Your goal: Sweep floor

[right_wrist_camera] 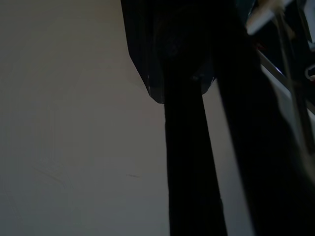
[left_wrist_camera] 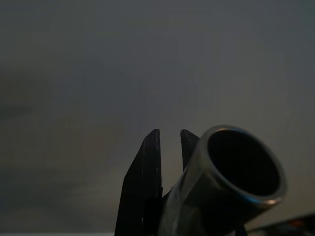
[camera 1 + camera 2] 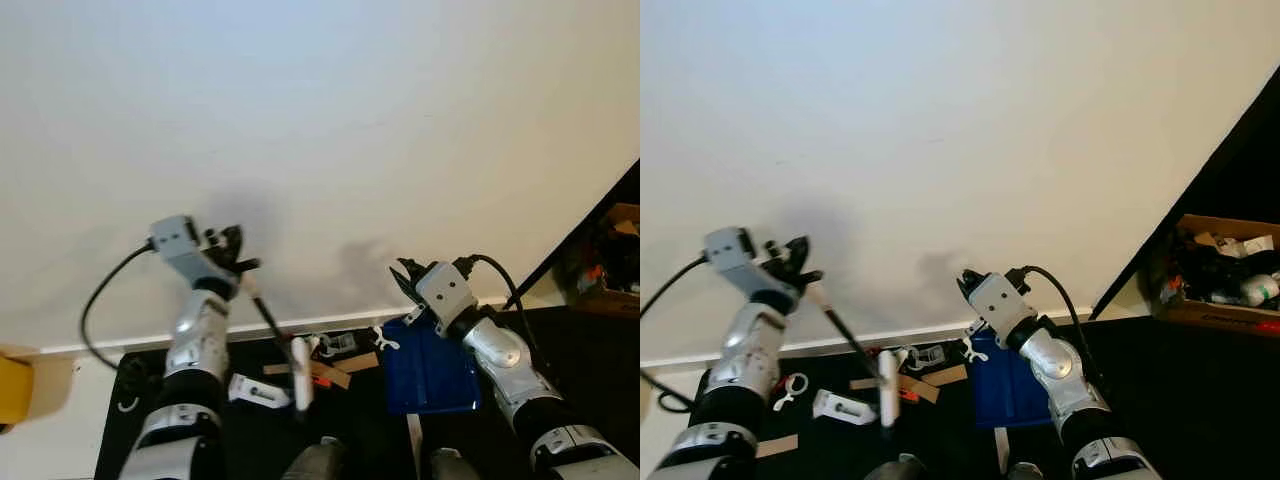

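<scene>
Broom handle (image 3: 268, 318): thin, dark, slanting down from the left gripper (image 3: 236, 262) toward the black floor (image 3: 590, 350), ending in a white broom head near the bottom of the head views. Clamped at its upper end between the left jaws, raised in front of the white wall (image 3: 320, 120). Seen from the left wrist as a hollow metal tube end (image 2: 236, 167) just beside two black fingers (image 2: 147, 177), close together.

Blue dustpan (image 3: 430, 366): flat on the floor by the baseboard (image 3: 150, 343), held by the right gripper (image 3: 408, 283) by its dark handle. From the right wrist, short dark fingers (image 1: 189, 162) around a long black handle, wall behind; jaws closed on the handle.

Scattered on the floor between the arms: a white clip-like piece (image 3: 258, 391), brown cardboard strips (image 3: 335, 372), a small white hook (image 3: 383, 339), an orange scrap (image 3: 321, 381). Also a white ring (image 3: 792, 386) near the left arm in the right eye view.

Off to the right, a cardboard box (image 3: 1220, 265) packed with mixed items, well apart from the dustpan. At the far left edge, something yellow (image 3: 14, 388), cut off.

Black cables looping from both wrists.
</scene>
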Robot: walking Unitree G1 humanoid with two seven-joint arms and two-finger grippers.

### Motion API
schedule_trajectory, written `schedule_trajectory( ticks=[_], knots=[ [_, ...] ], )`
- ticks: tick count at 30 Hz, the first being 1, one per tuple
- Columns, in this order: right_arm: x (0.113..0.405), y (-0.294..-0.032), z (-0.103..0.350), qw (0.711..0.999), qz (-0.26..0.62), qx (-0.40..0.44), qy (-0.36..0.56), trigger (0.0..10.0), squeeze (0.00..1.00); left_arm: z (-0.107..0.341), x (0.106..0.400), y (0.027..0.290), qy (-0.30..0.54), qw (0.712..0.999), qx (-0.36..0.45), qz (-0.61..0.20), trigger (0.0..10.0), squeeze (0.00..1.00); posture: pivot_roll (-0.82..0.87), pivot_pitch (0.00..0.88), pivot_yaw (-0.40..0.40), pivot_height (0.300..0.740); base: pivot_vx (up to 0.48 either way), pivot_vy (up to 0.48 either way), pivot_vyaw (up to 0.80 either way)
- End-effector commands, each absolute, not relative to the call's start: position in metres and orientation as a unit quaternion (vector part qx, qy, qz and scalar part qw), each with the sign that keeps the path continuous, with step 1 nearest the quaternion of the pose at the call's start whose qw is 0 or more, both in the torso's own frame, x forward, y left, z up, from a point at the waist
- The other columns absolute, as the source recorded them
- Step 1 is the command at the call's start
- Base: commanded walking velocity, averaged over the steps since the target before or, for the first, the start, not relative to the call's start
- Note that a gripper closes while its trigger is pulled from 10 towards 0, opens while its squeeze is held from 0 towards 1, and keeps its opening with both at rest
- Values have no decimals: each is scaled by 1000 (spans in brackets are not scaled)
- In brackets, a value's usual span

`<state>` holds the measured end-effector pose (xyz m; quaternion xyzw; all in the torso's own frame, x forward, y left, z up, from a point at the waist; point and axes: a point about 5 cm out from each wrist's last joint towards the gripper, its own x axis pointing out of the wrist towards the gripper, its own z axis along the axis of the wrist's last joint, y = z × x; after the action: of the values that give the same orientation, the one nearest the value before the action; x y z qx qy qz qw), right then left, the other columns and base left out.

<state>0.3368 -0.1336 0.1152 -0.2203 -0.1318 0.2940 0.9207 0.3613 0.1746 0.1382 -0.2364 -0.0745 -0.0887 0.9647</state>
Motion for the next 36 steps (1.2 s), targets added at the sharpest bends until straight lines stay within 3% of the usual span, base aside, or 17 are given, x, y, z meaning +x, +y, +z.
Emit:
schedule_trajectory(
  ticks=[1, 14, 21, 30, 31, 35, 36],
  knots=[
    [330, -124, 100, 925, 307, -198, -106, 10000, 0, 141, 361, 141, -79, 938, -304, -146, 10000, 0, 117, 370, 131, 740, 0, 0, 0],
    [331, -118, 101, 925, 309, -191, -110, 10000, 0, 157, 346, 68, -69, 899, -357, -243, 10000, 0, 123, 365, 140, 740, 0, 0, 0],
    [331, -117, 101, 925, 310, -191, -110, 10000, 0, 172, 339, 54, -78, 885, -378, -260, 10000, 0, 127, 363, 141, 740, 0, 0, 0],
    [332, -117, 101, 926, 308, -191, -109, 10000, 0, 203, 335, 78, -120, 898, -331, -265, 10000, 0, 139, 361, 142, 740, 0, 0, 0],
    [331, -117, 101, 926, 308, -190, -109, 10000, 0, 204, 331, 87, -120, 915, -282, -261, 10000, 0, 143, 359, 147, 740, 0, 0, 0],
    [331, -118, 100, 926, 307, -190, -108, 10000, 0, 205, 324, 107, -115, 930, -252, -242, 10000, 0, 155, 361, 152, 740, 0, 0, 0],
    [330, -118, 99, 927, 307, -190, -108, 10000, 0, 204, 319, 123, -108, 944, -217, -225, 10000, 0, 157, 361, 152, 740, 0, 0, 0]
  ],
)
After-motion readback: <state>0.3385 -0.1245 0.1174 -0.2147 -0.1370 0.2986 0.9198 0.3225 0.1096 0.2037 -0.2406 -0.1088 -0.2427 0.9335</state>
